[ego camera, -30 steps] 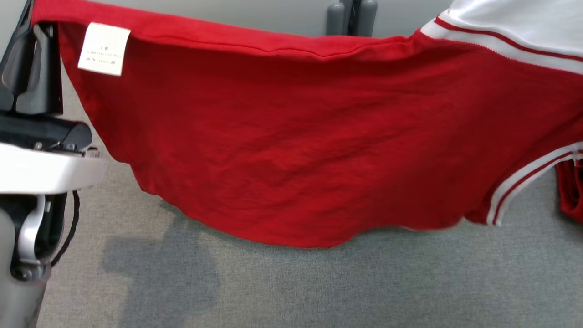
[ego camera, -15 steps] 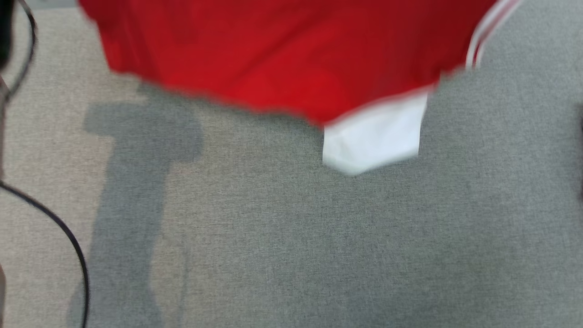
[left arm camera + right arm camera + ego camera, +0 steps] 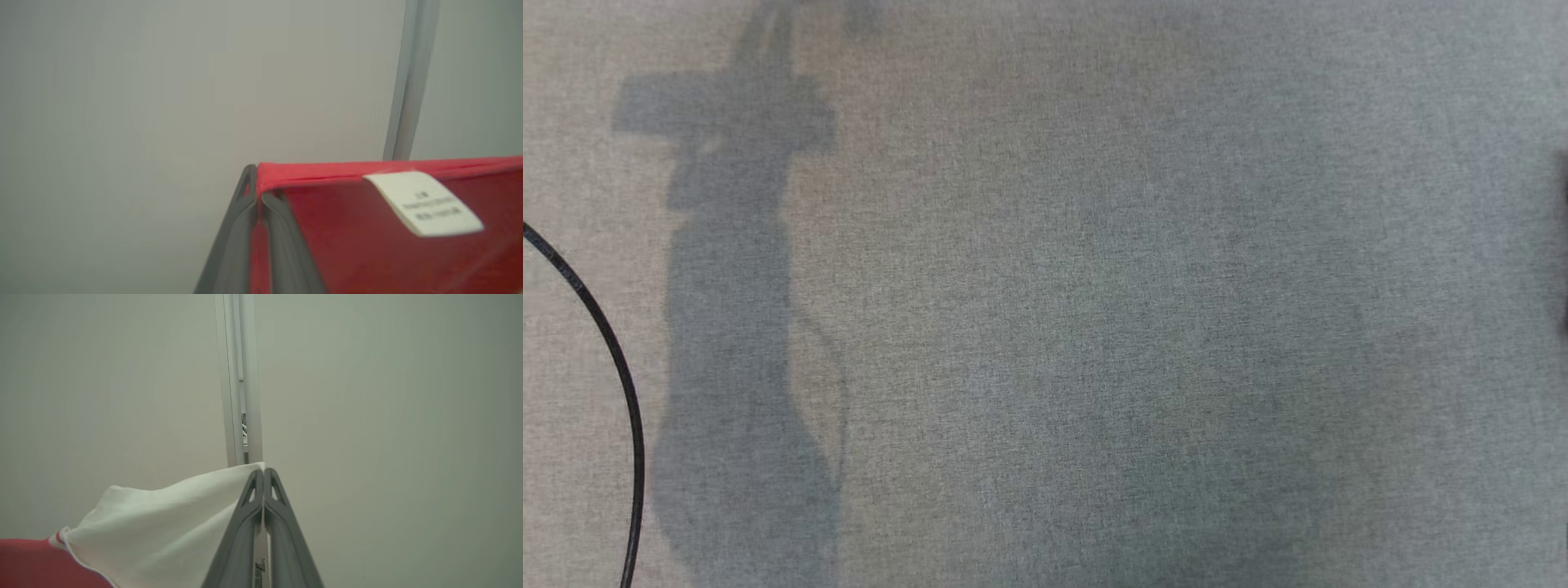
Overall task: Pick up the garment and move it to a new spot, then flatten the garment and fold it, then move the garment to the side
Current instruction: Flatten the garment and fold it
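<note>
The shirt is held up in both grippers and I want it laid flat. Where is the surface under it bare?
The grey surface lies bare from the black cable at its left edge across to a dark shape at the right edge, with just shadows on it. It is tightest by the cable. The garment hangs pinched in the left gripper and right gripper.
</note>
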